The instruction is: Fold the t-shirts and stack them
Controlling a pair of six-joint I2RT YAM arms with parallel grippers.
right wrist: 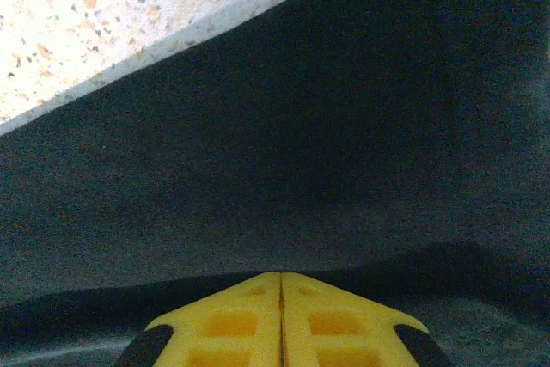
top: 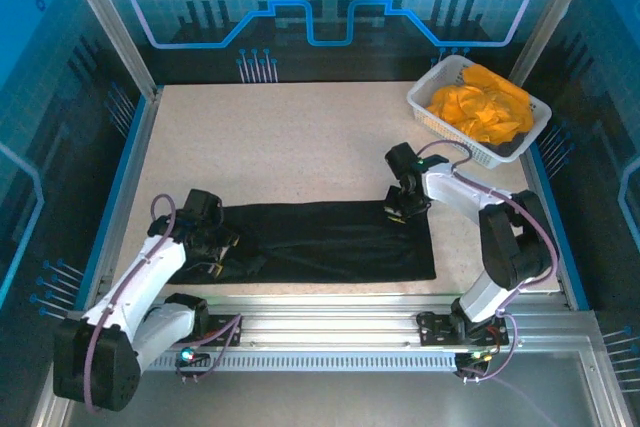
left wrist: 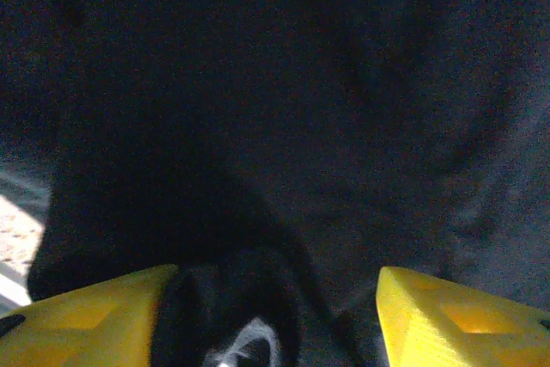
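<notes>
**Grip check before folding the black t-shirt (top: 330,239)**

Close the left gripper (top: 222,250) first: spread wide, straddling bunched cloth and the white neck label (left wrist: 249,343), holding nothing. Trust the right gripper (top: 400,209) only with care: pressed flush shut, seemingly nipping the shirt's far right corner. Lift both ends evenly from the stretch along the table's (top: 280,137) near edge, without dragging. Leave the orange t-shirts (top: 482,105) in the basket (top: 428,113) at the far right corner. Note the left forearm low, wrist pitched down; right elbow raised, wrist turned inward.
</notes>
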